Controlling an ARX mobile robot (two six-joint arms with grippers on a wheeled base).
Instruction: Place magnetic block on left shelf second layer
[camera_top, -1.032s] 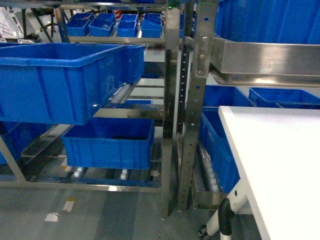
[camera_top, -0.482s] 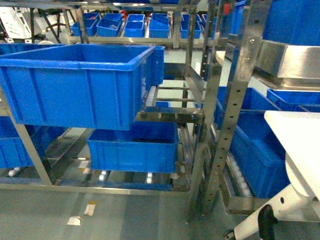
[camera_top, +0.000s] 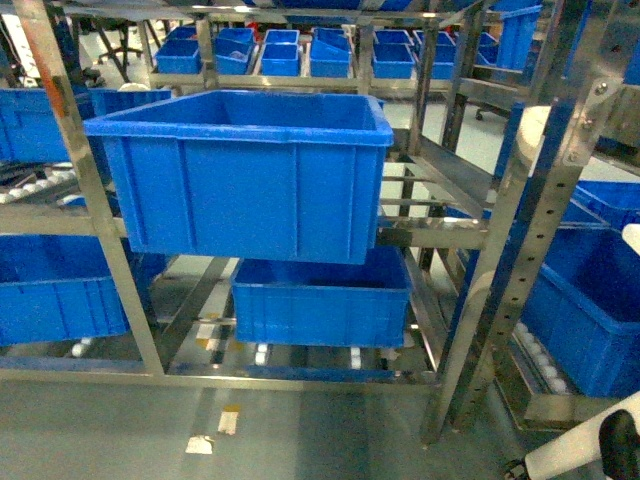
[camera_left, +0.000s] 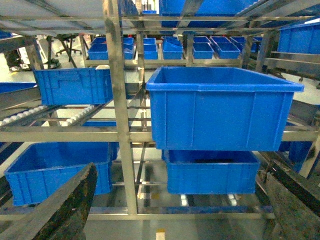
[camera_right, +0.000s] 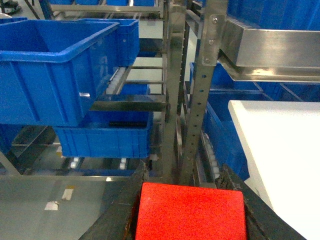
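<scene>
The magnetic block (camera_right: 190, 212), a red cube, fills the bottom of the right wrist view with my right gripper (camera_right: 184, 173) shut on it, dark fingers pressed against both its sides. The left shelf second layer (camera_top: 430, 235) is a steel tier carrying a large blue crate (camera_top: 245, 175), which sits at the middle of the head view. That crate (camera_right: 50, 75) lies ahead and to the left of the held block. My left gripper (camera_left: 177, 172) stands open with nothing between its fingers and faces the same crate (camera_left: 220, 110). Neither gripper shows in the head view.
A second blue crate (camera_top: 320, 300) rests on the bottom tier under the big one. A perforated steel post (camera_top: 530, 250) stands at the right. A white table (camera_right: 280, 145) lies to the right of the block. Small blue bins (camera_top: 300, 55) line racks behind.
The head view has swung so the rack and its big crate moved from the left to the middle. The white table has slid out at the right edge.
</scene>
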